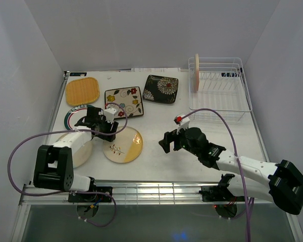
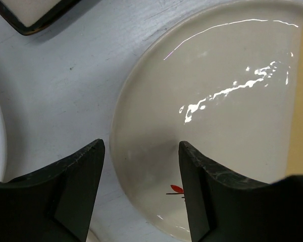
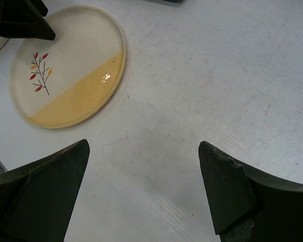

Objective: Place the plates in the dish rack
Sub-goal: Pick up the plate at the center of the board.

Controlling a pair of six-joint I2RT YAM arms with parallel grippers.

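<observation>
The yellow-cream round plate [image 1: 123,144] lies flat at the front left and also shows in the left wrist view [image 2: 217,101] and the right wrist view [image 3: 70,65]. My left gripper [image 1: 107,133] is open, with its jaws either side of that plate's left rim [image 2: 141,166]. My right gripper [image 1: 166,142] is open and empty over bare table [image 3: 144,161]. The white wire dish rack [image 1: 219,91] stands at the back right with a pink-cream plate [image 1: 196,72] upright in it. The orange square plate [image 1: 82,91], cream floral plate [image 1: 123,102] and black floral plate [image 1: 160,88] lie at the back.
A green-rimmed round plate [image 1: 70,117] and another round cream plate [image 1: 80,151] lie partly under my left arm. White walls close in the table on three sides. A purple cable loops from each arm.
</observation>
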